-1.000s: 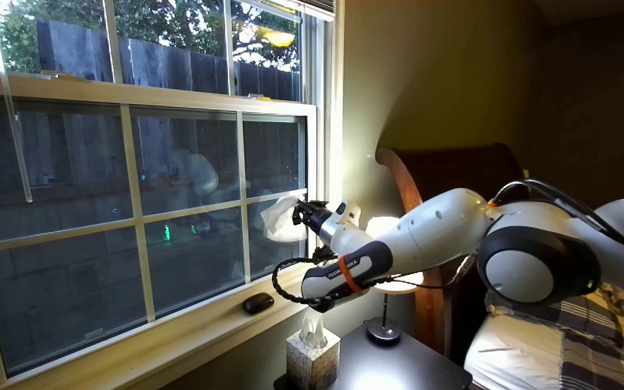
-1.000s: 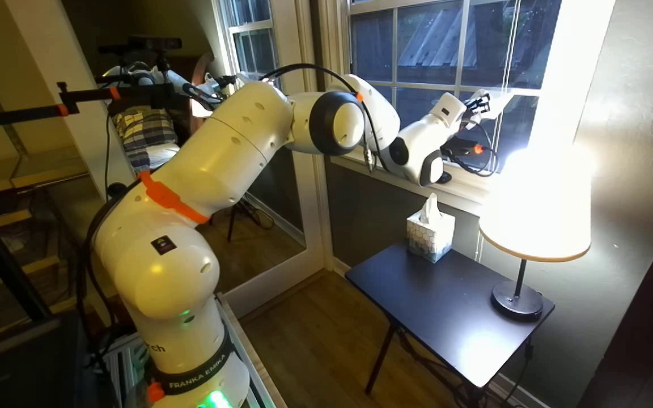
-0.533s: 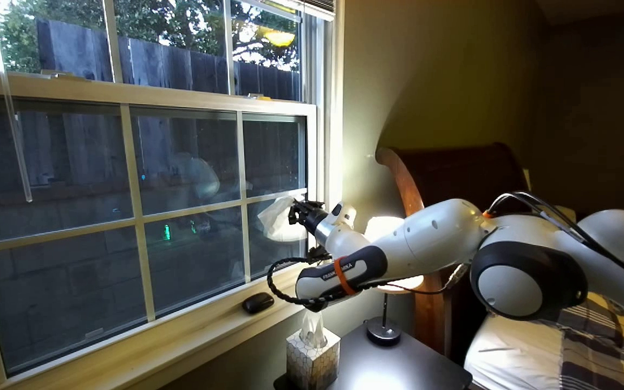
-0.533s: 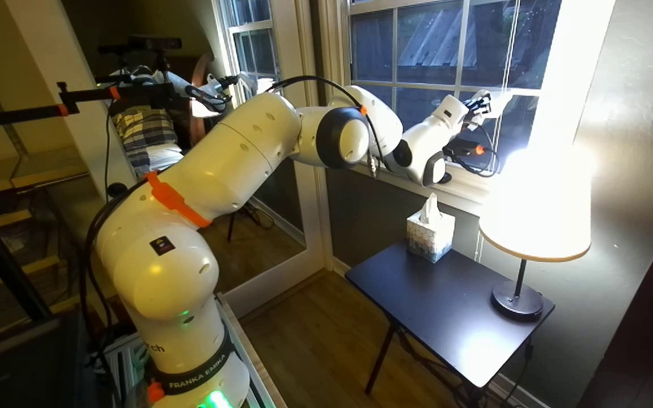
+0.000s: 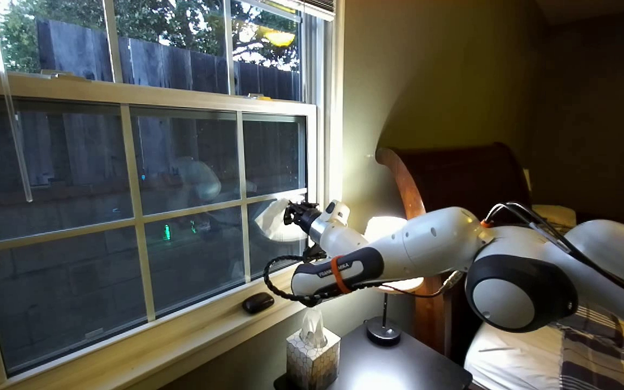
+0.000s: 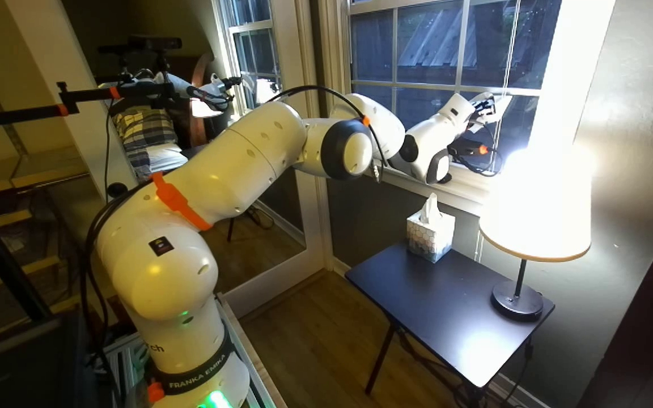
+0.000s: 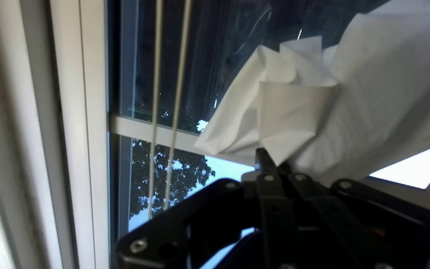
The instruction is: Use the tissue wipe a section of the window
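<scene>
Jaws tight together on the tissue near the window, "FRANKA EMIKA" low on the arm.

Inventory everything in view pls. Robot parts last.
window: 1, white-framed, left in an exterior view
tissue: 1, white, in front of window; contact unclear
fence: 1, grey, outside
foliage: uncounted, green, above fence
windowsill: 1, cream, under window
mouse-shaped object: 1, black, on windowsill
table: 1, black, below windowsill
tissue box: 1, grey-white, on table
spare tissue: 1, white, poking from tissue box
lamp: 1, lit white, on table
mirror: 1, white-framed, beside window
bed: 1, plaid and white, beside table
arm: 1, white, at window
hand: 1, black, closed on tissue
</scene>
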Tool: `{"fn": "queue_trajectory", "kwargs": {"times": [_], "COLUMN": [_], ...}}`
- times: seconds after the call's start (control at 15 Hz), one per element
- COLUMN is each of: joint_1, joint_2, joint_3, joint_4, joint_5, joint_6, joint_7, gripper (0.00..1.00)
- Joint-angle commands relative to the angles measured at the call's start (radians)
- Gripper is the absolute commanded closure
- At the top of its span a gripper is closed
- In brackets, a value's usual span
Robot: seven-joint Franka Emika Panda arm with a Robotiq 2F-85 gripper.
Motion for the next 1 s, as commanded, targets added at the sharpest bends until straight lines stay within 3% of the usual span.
{"fn": "queue_trajectory", "kwargs": {"times": [0.0, 0.93], "joint_1": [-0.014, -0.025], "joint_2": [0.074, 0.162], "joint_3": [0.006, 0.012], "joint_4": [0.127, 0.307], "joint_5": [0.028, 0.102], "joint_6": [-0.062, -0.203], "joint_7": [0.008, 0.064], "gripper": [1.0, 1.0]}}
